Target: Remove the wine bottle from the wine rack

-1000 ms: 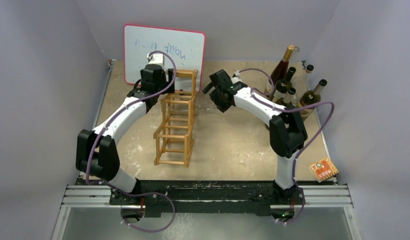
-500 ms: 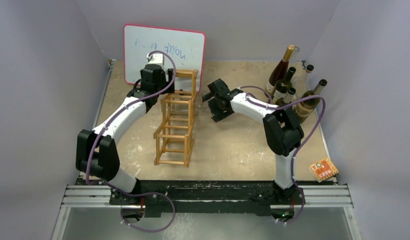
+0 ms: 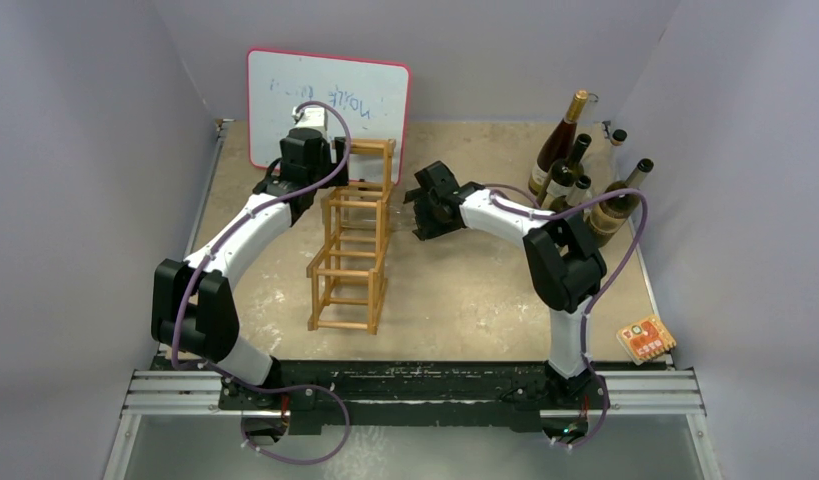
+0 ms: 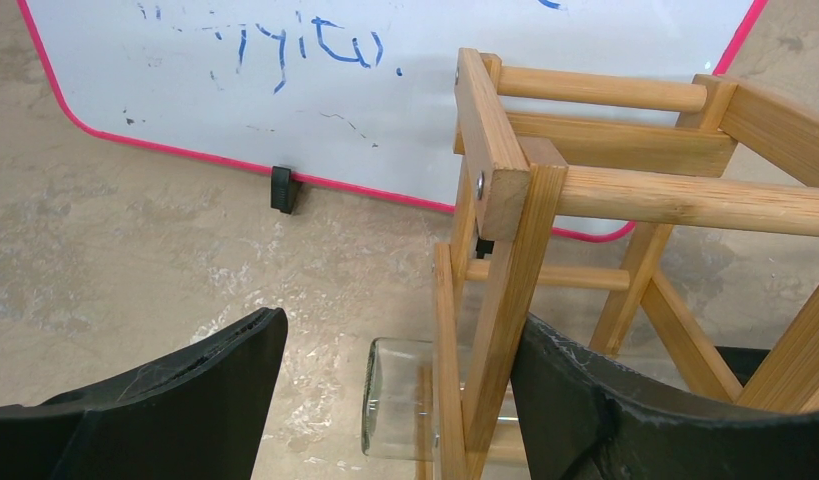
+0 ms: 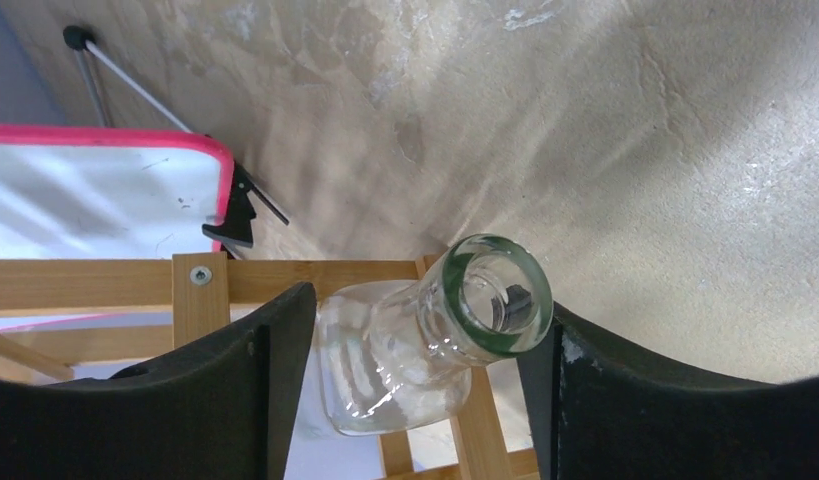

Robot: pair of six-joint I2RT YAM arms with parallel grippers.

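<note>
The wine rack (image 3: pixel 353 245) is a light tan wooden frame standing in the middle of the table. A clear glass wine bottle lies in its far cell. The bottle's base (image 4: pixel 397 400) sticks out on the left side and its neck and mouth (image 5: pixel 490 295) on the right. My left gripper (image 4: pixel 400 328) is open by the rack's far left corner (image 3: pixel 320 175), with the corner post between its jaws and the bottle base well below them. My right gripper (image 5: pixel 425 312) is open around the bottle neck, and its right finger (image 5: pixel 635 400) is close against the lip. It shows in the top view (image 3: pixel 419 206) beside the rack.
A red-edged whiteboard (image 3: pixel 325 95) leans behind the rack. Several wine bottles (image 3: pixel 575 180) stand at the back right. A small orange board (image 3: pixel 644 338) lies at the front right. Grey walls close in three sides.
My right gripper has moved left and a little nearer, up to the rack's right side. The left arm and the rack have not moved.
</note>
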